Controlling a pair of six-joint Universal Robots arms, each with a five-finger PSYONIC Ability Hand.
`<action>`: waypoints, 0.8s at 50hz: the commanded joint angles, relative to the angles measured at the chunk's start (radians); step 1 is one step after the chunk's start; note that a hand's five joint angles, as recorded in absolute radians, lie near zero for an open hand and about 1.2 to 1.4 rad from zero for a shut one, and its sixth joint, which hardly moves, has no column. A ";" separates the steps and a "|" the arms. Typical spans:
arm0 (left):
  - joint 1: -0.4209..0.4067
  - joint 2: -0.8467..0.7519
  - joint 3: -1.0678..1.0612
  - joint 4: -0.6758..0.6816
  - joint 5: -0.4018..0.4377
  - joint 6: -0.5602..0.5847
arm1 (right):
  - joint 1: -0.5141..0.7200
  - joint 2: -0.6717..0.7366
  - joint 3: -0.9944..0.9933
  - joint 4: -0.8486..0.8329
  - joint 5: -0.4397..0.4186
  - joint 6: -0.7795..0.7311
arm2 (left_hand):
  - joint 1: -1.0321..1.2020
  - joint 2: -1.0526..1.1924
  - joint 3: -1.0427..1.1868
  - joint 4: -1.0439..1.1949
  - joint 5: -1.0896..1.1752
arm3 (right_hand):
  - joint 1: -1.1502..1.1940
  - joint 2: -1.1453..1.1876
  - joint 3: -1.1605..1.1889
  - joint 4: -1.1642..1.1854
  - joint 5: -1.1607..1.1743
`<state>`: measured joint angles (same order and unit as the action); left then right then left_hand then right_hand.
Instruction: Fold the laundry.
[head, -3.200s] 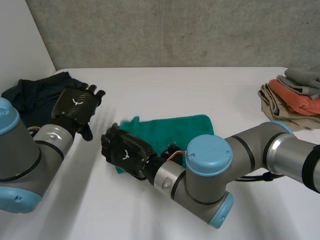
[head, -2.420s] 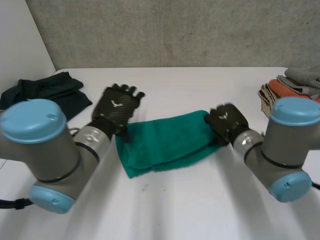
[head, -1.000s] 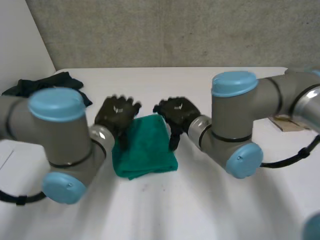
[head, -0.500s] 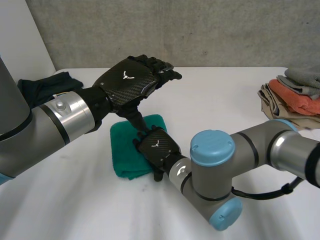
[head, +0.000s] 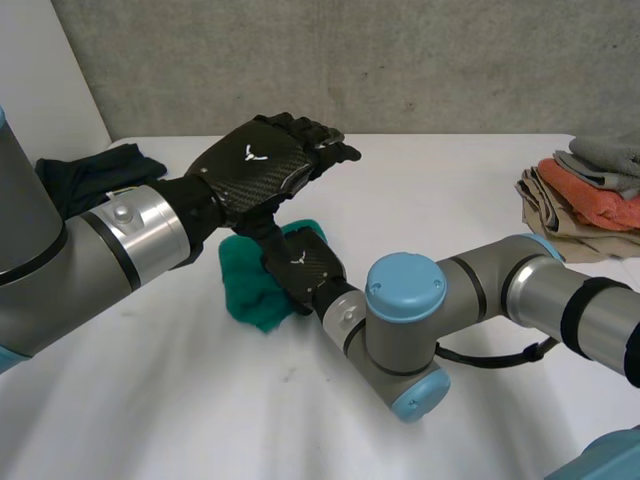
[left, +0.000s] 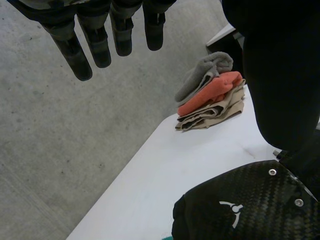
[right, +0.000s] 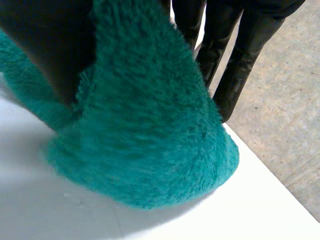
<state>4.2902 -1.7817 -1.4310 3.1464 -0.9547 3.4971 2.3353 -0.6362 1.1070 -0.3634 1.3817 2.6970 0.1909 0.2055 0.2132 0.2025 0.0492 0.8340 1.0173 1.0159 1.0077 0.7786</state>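
Currently: right hand (head: 300, 265) grasping bunched green towel (head: 248, 285) on white table (head: 200, 400);
left hand (head: 262, 170) just above it, fingers (left: 99, 40) straight, released; folded stack (head: 590, 195) far right.

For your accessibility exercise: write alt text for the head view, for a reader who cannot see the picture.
The robot's right hand grips a bunched green towel on the white table, with the left hand held open just above it. A dark garment lies on the robot's left, and a stack of folded cloths on its right.
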 joint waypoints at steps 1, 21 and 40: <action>0.008 0.001 0.004 0.003 -0.001 0.000 | -0.004 0.003 -0.036 0.008 0.010 0.001 | 0.002 -0.013 -0.020 -0.010 -0.031 | 0.562 0.379 0.380 0.389 0.443; 0.066 0.039 0.017 0.004 -0.002 -0.030 | -0.312 -0.238 -0.035 0.018 -0.091 -0.069 | 0.005 -0.010 -0.017 -0.007 -0.028 | 0.562 0.379 0.380 0.389 0.443; 0.060 0.041 0.015 0.004 -0.002 -0.049 | -0.800 -0.166 -0.561 -0.060 -0.263 0.162 | 0.011 -0.004 -0.011 -0.001 -0.022 | 0.562 0.379 0.380 0.389 0.443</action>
<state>4.3531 -1.7420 -1.4157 3.1498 -0.9572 3.4471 1.6939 -0.8737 0.6900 -0.4049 1.1778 2.7905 0.1909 0.2055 0.2131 0.2025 0.0493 0.9068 1.1712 1.1627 1.1890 0.9457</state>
